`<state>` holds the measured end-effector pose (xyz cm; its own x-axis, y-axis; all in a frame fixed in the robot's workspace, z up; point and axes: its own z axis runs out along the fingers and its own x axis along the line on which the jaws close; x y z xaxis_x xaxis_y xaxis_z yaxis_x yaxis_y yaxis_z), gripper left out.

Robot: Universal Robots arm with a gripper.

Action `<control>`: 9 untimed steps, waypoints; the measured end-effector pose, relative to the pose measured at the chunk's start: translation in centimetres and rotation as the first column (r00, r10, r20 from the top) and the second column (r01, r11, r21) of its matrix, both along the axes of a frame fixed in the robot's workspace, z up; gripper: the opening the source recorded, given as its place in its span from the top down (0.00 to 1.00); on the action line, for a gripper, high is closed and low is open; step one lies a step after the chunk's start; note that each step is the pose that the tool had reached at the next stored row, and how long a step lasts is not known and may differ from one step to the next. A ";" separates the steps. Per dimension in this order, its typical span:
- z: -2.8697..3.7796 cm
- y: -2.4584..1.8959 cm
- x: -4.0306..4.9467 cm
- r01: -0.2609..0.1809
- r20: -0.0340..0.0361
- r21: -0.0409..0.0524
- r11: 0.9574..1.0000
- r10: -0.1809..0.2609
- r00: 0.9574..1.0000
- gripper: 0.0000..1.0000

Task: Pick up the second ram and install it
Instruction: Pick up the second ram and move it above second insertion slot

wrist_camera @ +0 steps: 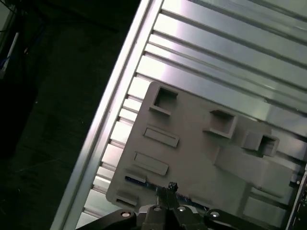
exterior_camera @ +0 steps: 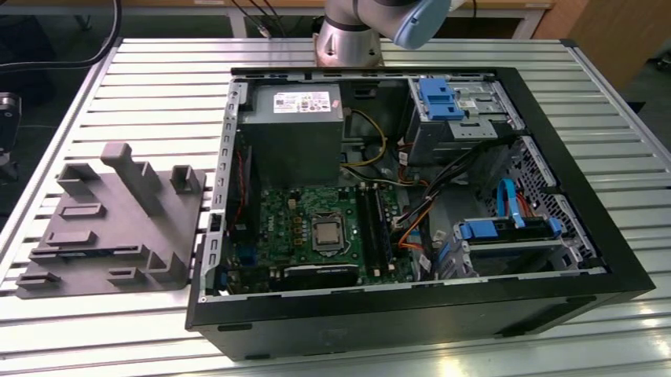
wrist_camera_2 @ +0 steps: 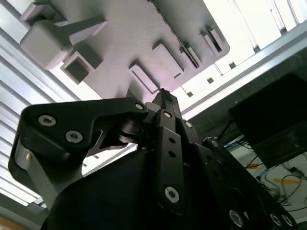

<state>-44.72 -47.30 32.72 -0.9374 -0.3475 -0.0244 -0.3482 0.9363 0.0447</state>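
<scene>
In the exterior view the arm (exterior_camera: 346,41) is a smooth silver-grey metal cylinder crossed by a dark seam, and a rounded pale blue cap (exterior_camera: 425,20) sits at its two o'clock. In the second wrist view the jaws are matte black, made of flat, round-cornered link plates (wrist_camera_2: 76,127) and a narrow centre bar (wrist_camera_2: 168,148). Each is dotted with round silver screw heads (wrist_camera_2: 171,194) and sits over a bulky black body (wrist_camera_2: 110,196). The first wrist view shows black links with small bright screws (wrist_camera: 125,214).
</scene>
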 end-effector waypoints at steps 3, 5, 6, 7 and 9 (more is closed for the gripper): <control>-0.01 0.00 0.00 -0.055 0.000 0.000 0.998 0.055 0.998 0.89; -0.01 0.00 0.00 -0.091 0.000 0.000 0.996 0.091 0.996 0.89; -0.02 0.00 0.00 -0.109 0.000 0.000 0.994 0.109 0.994 0.89; -0.02 0.00 0.00 -0.127 0.000 0.000 0.992 0.127 0.992 0.89; -0.03 0.00 0.00 -0.162 0.000 0.000 0.987 0.162 0.987 0.89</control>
<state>-44.72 -47.30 32.69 -0.8688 -0.4946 -0.0245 -0.4952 0.8676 0.0447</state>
